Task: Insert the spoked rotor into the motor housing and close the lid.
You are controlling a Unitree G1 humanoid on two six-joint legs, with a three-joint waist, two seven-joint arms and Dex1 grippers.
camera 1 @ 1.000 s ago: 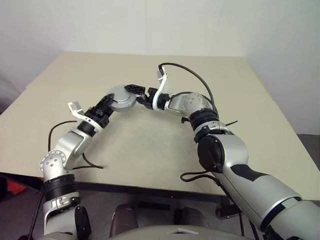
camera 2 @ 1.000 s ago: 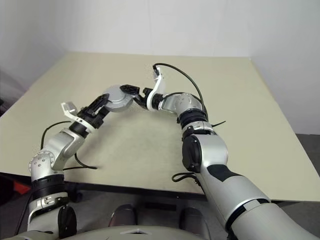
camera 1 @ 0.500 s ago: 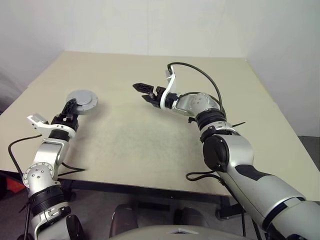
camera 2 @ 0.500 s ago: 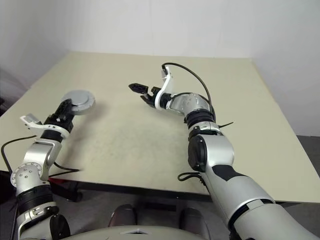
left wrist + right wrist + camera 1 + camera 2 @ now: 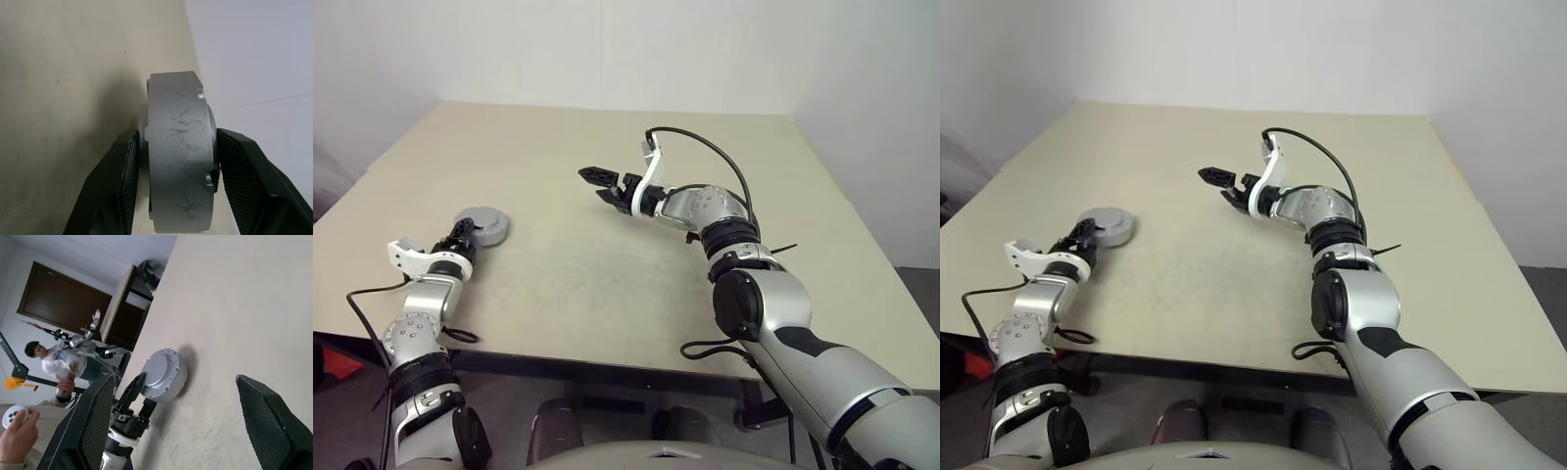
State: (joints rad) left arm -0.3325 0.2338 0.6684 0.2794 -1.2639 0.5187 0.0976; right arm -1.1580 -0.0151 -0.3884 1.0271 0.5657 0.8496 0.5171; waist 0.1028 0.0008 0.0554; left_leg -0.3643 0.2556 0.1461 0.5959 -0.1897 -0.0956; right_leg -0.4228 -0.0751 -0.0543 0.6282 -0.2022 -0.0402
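1. Motor housing [image 5: 485, 224], lid on, a round grey metal disc, is just above the left part of the table [image 5: 636, 147], a finger under it.
2. Left gripper [image 5: 460, 236]: black fingers [image 5: 122, 186] bracket the housing's top and bottom faces, touching or very nearly; whether it is gripped or just released I cannot tell.
3. Right gripper [image 5: 598, 183]: jaws spread wide, empty, raised over mid-table, well apart from the housing.
4. Handling, judged: rigid, fairly heavy, scuffed smooth metal, likely slippery; best taken across the rim.
5. Surface: plain beige tabletop, matte, lightly marked. Room: white walls; right wrist view catches a person [image 5: 54, 364] beyond the table.
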